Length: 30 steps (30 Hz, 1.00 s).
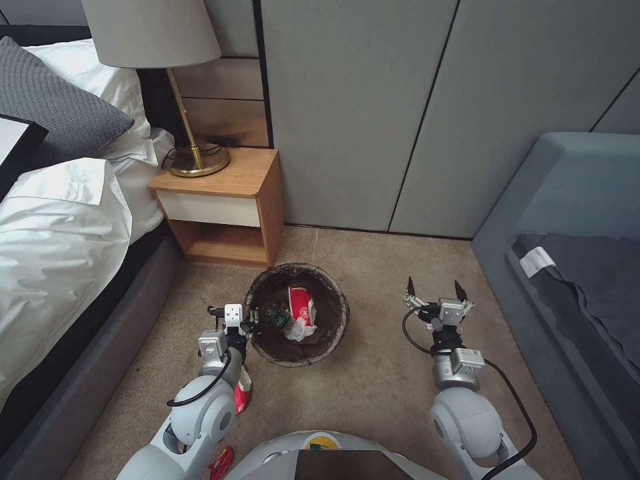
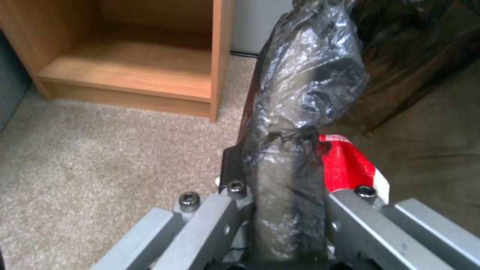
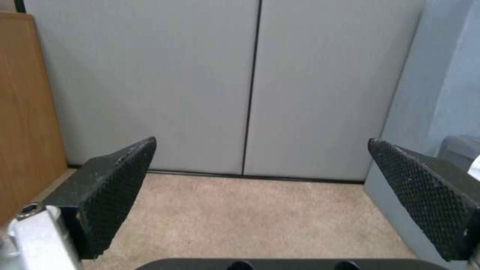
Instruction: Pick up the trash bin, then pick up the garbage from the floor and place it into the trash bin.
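Thin, slippery liner plastic at the rim of the trash bin (image 1: 297, 315), which was held up off the carpet, was pinched by the left gripper (image 2: 287, 210), risking slip or tilt, while the right gripper (image 1: 437, 291) was held spread.

Your head view is evenly and softly lit, with no hard shadows on the carpet (image 1: 373, 373); the wall panels bow outward toward the edges from wide-angle distortion. The lamp (image 1: 152, 33) looks unlit. You get a dark interior in the trash bin (image 1: 297, 313), under its bag liner. Your left wrist view is blurry up close, and the crinkled bag liner (image 2: 305, 75) throws pale glare. Your right wrist view is flat, dim and slightly soft, its fingers (image 3: 115, 187) nearly black.
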Available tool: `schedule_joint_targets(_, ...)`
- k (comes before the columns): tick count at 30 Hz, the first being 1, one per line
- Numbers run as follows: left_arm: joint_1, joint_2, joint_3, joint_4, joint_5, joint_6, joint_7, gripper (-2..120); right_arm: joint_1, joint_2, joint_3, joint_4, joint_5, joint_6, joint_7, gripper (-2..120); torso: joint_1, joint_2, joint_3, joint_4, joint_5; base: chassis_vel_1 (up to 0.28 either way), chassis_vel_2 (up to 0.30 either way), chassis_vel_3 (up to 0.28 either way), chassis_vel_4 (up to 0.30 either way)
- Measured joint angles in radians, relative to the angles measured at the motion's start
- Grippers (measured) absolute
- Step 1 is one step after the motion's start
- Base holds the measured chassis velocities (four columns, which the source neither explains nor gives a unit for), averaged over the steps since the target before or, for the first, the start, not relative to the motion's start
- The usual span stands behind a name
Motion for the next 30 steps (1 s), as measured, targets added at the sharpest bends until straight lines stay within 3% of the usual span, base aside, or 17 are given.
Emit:
schedule_joint_targets(14, 0.009, -0.001, -0.004, -0.015, -0.004, 0.0, -0.004, 3, 0.007, 0.005, -0.018, 0.0, -0.004, -0.003, 0.004, 100, 0.0, 0.0, 0.0, -0.0001, 0.0, 0.0, 0.0, 0.0, 0.0)
schedule_joint_targets(30, 0.019, 0.0, -0.014, -0.033, -0.004, 0.001, -0.004, 3, 0.007, 0.005, -0.029, 0.005, -0.01, -0.006, 0.008, 100, 0.0, 0.0, 0.0, 0.0, 0.0001, 0.084, 0.077, 0.083, 0.086)
